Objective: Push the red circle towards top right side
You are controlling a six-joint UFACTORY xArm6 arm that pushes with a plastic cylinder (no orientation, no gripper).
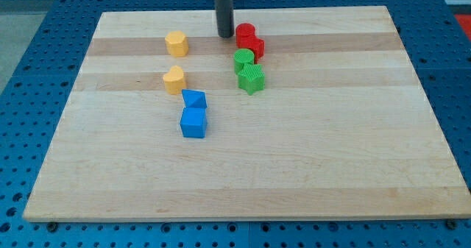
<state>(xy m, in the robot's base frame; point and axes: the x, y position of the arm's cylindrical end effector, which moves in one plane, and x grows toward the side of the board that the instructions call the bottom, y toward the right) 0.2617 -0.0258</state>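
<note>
The red circle (245,32) sits near the view's top centre of the wooden board (331,130), touching a second red block (252,46) just below and right of it. My tip (224,34) rests on the board right beside the red circle's left side, very close to it or touching it; I cannot tell which. A green round block (243,59) and a green star-like block (252,78) lie directly below the red pair.
A yellow hexagon-like block (176,43) lies left of my tip, and a yellow heart-like block (174,79) lies below it. A blue block (194,98) and a blue cube (193,122) sit near the centre-left. The board's top edge is close behind the red circle.
</note>
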